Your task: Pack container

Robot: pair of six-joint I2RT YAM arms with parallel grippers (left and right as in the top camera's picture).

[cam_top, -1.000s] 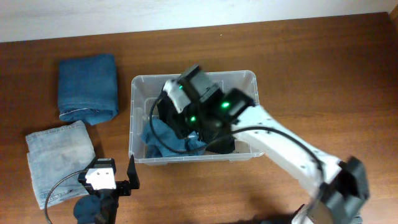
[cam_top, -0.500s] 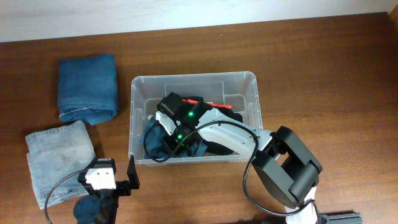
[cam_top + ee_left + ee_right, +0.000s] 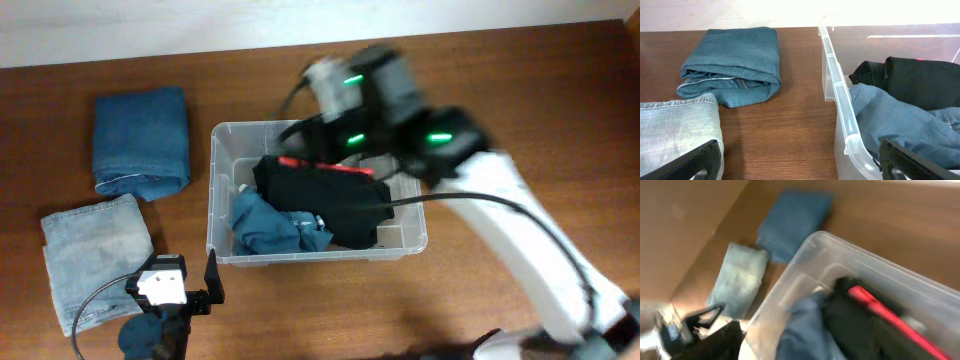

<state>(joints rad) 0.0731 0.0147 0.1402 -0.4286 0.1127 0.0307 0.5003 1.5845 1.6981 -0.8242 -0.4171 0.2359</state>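
**Tub at table centre, half filled**

The table (image 3: 520, 60) carries the container (image 3: 212, 200) at its centre, mouth up, long axis running 9 to 3 o'clock. I judge it light and fairly stiff, though thin clear walls like these flex and are slick. The rolled rim (image 3: 840, 95) at either short end looks the best place to take hold, not the flat sides.

The right arm (image 3: 500, 190) reaches in from 4 o'clock and blurs over the tub's 12 o'clock edge. Its right gripper (image 3: 305, 135) is smeared in both views, but the fingers are apart.

Inside, a black garment (image 3: 330, 200) with a red stripe fills the middle and the 3 o'clock half. Blue cloth (image 3: 265, 225) is bunched at 8 o'clock (both soft, likely to sag and snag).

Light jeans (image 3: 95, 255) lie at the table's 8 o'clock, folded dark jeans (image 3: 142, 140) at 10 o'clock.

The left gripper (image 3: 800, 160) sits at 7 o'clock, fingers spread wide, holding nothing.
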